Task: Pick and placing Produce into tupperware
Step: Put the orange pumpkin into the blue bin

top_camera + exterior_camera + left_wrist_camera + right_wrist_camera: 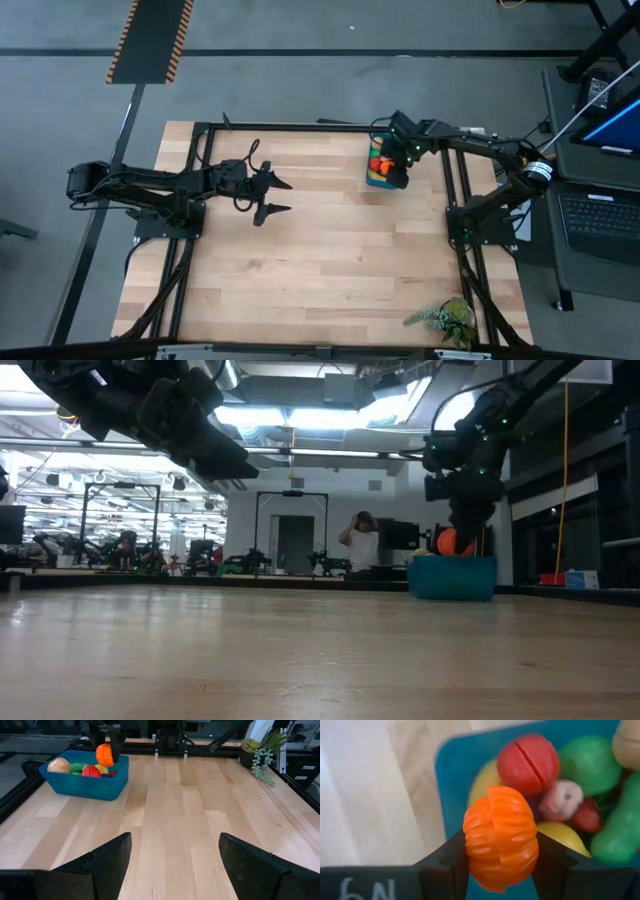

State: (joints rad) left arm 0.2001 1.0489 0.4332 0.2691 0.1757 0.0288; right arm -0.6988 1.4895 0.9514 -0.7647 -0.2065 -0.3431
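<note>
From above, the right gripper [399, 175] hangs over the blue tupperware [372, 181] at the table's far right side, its fingers closed on an orange ribbed piece of produce; the container lies directly beneath it, with red and yellow pieces showing beside the fingers; the left gripper [281, 196] waits well apart over the left half of the wooden table [320, 270], its fingers spread wide with nothing between them; a leafy plant sprig [445, 320] lies at the near right corner, far from both grippers.

At table height, the right gripper [462, 535] reaches down from above with the orange piece [447, 541] at its tip, just over the rim of the tupperware [452, 578]; a person [362, 545] stands in the room behind.

From the left wrist, the left gripper [175, 865] is open over bare boards; far ahead of it the tupperware [95, 787] holds several pieces, and the orange piece [104, 755] hangs above them in the other arm's fingers; the sprig [262, 750] sits off at the far edge.

From the right wrist, the right gripper [501, 865] clamps the orange piece [501, 837] between both fingers; below it the tupperware [452, 775] holds red, green, yellow and pink produce [529, 762].
</note>
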